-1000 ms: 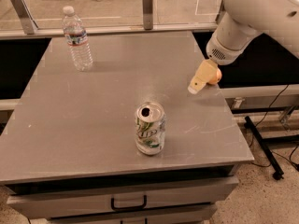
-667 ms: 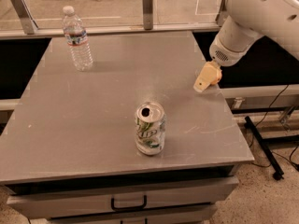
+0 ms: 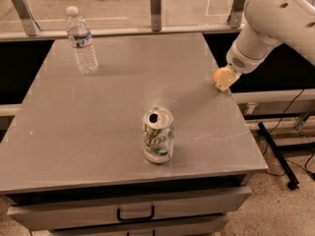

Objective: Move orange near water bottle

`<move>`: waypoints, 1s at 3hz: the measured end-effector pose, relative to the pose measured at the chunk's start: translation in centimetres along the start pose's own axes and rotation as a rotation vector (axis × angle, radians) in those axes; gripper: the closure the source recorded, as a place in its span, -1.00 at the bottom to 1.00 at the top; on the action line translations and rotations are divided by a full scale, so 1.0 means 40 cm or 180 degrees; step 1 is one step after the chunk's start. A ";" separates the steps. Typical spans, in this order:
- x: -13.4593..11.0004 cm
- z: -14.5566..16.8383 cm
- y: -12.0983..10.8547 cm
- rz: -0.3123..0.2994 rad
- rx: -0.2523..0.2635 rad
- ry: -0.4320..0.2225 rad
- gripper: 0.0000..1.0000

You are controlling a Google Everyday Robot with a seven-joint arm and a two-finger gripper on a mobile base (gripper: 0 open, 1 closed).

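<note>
The orange (image 3: 217,74) shows only as a small orange sliver at the table's right edge, mostly hidden behind the gripper. The gripper (image 3: 225,78), cream-coloured at the end of the white arm (image 3: 275,23), is right at the orange, covering its right side. I cannot tell whether it holds the orange. The water bottle (image 3: 82,41), clear with a white cap and a label band, stands upright at the table's far left corner, far from the orange and the gripper.
A white-and-green soda can (image 3: 158,134) stands upright near the front middle of the grey table (image 3: 98,132). A glass barrier with metal posts (image 3: 156,6) runs along the back. Drawers (image 3: 135,213) sit under the table front. Cables lie on the floor at right.
The gripper has moved a little to the right and down, toward the table's right edge, now covering most of the orange. The bottle and can have not moved.
</note>
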State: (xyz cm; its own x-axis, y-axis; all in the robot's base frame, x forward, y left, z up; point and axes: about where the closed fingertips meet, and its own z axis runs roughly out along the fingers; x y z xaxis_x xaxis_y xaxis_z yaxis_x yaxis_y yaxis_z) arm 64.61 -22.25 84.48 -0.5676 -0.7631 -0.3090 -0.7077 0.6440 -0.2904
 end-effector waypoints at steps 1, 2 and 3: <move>-0.031 -0.026 0.009 -0.0063 -0.0078 -0.0172 0.74; -0.112 -0.109 0.028 -0.0246 -0.0130 -0.0541 1.00; -0.207 -0.167 0.053 -0.0461 -0.0193 -0.0788 1.00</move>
State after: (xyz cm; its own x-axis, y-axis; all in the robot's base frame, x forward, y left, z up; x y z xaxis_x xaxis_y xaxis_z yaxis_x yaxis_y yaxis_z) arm 65.01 -14.94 92.46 -0.3443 -0.8057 -0.4819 -0.8020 0.5193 -0.2953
